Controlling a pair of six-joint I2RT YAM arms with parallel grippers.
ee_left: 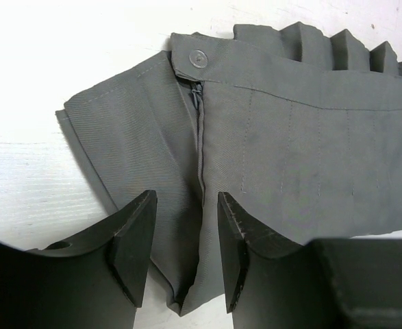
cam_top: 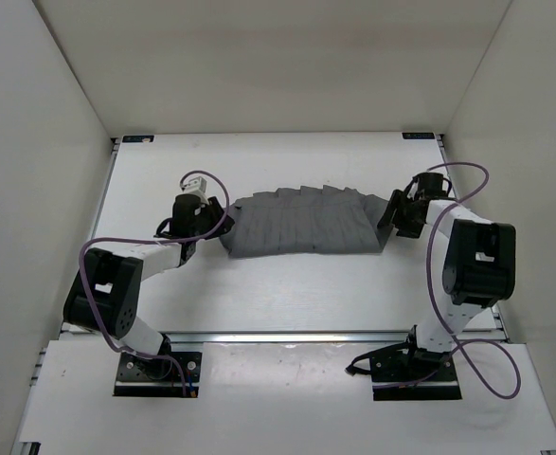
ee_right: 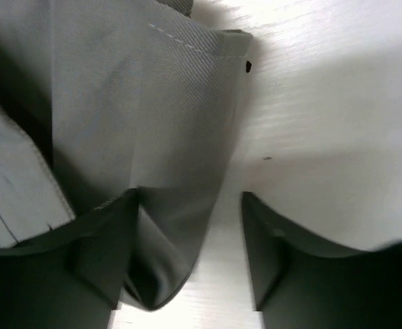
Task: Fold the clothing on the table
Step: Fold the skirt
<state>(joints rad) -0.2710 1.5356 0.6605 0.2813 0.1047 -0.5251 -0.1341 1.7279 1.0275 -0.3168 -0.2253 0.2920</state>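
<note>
- The grey pleated skirt [cam_top: 306, 223] is lying flat in the middle of the white tabletop [cam_top: 287, 294], its long axis running left to right and its pleats fanning toward the far side.
- The left tool [ee_left: 185, 205] is sitting at the skirt's left end. Its jaws are standing parted and are straddling the cloth edge below the zip [ee_left: 199, 137] and the button [ee_left: 198, 58]. No pinch is showing.
- The right tool [ee_right: 189, 205] is sitting at the skirt's right end, jaws also apart. A corner of cloth is lying beside its left finger, with bare tabletop showing beside the other.
- Each arm is reaching only its own end of the skirt, so neither is nearer overall. The skirt is lying between the two tools, inward from both.
- Judging from this, the coming move is depending on the right tool closing on its end and carrying it over toward the left end.
- Count: one skirt, one button, two tools.
</note>
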